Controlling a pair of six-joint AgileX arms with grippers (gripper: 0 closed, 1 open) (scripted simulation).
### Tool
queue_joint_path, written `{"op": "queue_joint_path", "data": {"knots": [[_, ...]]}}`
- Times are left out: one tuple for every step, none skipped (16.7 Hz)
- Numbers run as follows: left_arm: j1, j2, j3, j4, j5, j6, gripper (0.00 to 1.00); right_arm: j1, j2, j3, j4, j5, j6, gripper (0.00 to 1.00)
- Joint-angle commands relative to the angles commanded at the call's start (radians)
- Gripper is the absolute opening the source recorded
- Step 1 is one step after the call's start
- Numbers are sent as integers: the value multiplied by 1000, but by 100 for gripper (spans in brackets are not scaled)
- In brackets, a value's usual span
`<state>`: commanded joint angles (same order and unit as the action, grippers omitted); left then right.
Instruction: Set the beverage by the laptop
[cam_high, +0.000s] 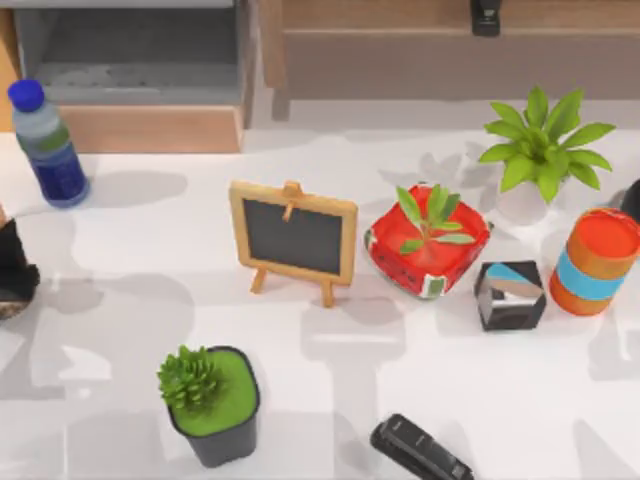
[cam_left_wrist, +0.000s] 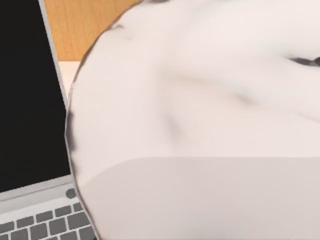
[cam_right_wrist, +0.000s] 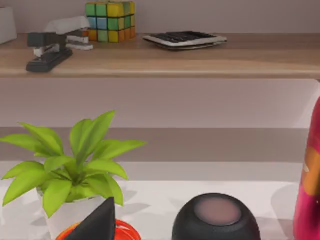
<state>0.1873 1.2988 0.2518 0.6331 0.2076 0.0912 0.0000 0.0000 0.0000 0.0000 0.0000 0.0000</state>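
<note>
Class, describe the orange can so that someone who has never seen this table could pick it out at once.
Start at the top view's right edge of the white table, below the white-potted leafy plant. The can stands there upright, just right of a small black cube. Its orange body with a light-blue band sets it apart from that dark cube and from the red pot farther left.

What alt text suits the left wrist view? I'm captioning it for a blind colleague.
A large creamy white cup sits very close to the camera, with a laptop beside it showing a dark screen, silver frame and grey keys; a wooden surface lies behind.
</note>
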Motion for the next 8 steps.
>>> {"op": "queue_joint_path", "data": {"knots": [[0,0,0,0,0,0,8,0,0,0,0,0,0,100],[0,0,0,0,0,0,15,0,0,0,0,0,0,100],[0,0,0,0,0,0,23,0,0,0,0,0,0,100],[0,0,0,0,0,0,30,0,0,0,0,0,0,100],[0,0,0,0,0,0,38,0,0,0,0,0,0,100],[0,0,0,0,0,0,45,0,0,0,0,0,0,100],[0,0,0,0,0,0,53,0,0,0,0,0,0,100],[0,0,0,0,0,0,60,0,0,0,0,0,0,100]]}}
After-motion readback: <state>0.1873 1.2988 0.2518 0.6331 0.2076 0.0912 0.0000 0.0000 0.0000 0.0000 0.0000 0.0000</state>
